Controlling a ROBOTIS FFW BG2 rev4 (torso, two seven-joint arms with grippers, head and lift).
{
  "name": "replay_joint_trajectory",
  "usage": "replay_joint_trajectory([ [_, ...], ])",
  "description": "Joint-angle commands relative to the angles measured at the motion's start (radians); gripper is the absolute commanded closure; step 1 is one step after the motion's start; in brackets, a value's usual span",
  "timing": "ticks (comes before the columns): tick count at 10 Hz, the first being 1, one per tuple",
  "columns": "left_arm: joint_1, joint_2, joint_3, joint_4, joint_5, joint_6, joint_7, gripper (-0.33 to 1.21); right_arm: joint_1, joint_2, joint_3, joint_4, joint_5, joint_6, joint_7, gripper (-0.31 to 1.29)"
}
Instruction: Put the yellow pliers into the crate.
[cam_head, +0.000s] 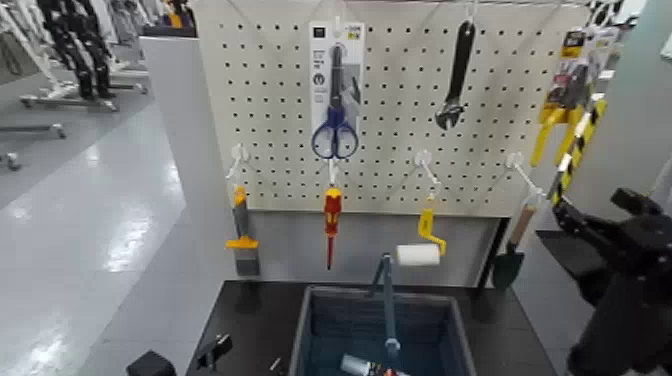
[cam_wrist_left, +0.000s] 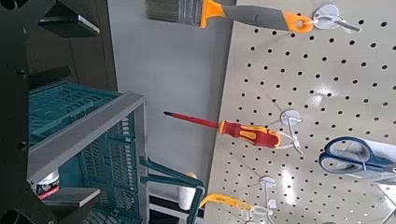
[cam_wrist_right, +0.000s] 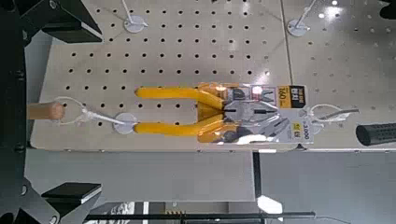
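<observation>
The yellow pliers hang on their printed card from a hook at the upper right of the white pegboard. In the right wrist view the pliers are centred, handles toward my gripper. My right gripper is open and empty, facing the pliers at a distance. In the head view it is low on the right, below the pliers. The blue-grey crate stands on the dark table under the board. My left gripper is open and empty, left of the crate.
The board also holds blue scissors, a black wrench, an orange-yellow paint brush, a red screwdriver, a paint roller and a trowel. A can lies in the crate.
</observation>
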Motion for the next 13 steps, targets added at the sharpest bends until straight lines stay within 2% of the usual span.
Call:
replay_joint_trajectory([
  [1,-0.004,0.002,-0.005,0.001,0.000,0.001,-0.002,0.10,-0.100,-0.045,0.004,0.037,-0.027,0.034,0.038,0.17],
  [3,-0.008,0.004,-0.008,0.003,0.002,0.001,-0.002,0.10,-0.155,-0.076,0.012,0.044,-0.041,0.057,0.051,0.18],
  [5,-0.009,0.004,-0.009,0.003,0.002,0.004,-0.002,0.10,-0.227,-0.108,0.021,0.086,-0.070,0.083,0.099,0.20],
  [8,-0.011,0.004,-0.011,0.003,0.003,0.004,-0.003,0.10,-0.313,-0.151,0.029,0.141,-0.088,0.109,0.151,0.23],
  [9,-0.011,0.004,-0.011,0.003,0.003,0.004,-0.005,0.10,-0.342,-0.166,0.032,0.172,-0.105,0.120,0.180,0.23],
  [11,-0.014,0.004,-0.012,0.003,0.003,0.006,-0.005,0.10,-0.410,-0.191,0.044,0.261,-0.171,0.124,0.251,0.23],
  [13,-0.015,0.004,-0.014,0.003,0.002,0.007,-0.006,0.10,-0.473,-0.212,0.070,0.343,-0.211,0.124,0.326,0.25],
])
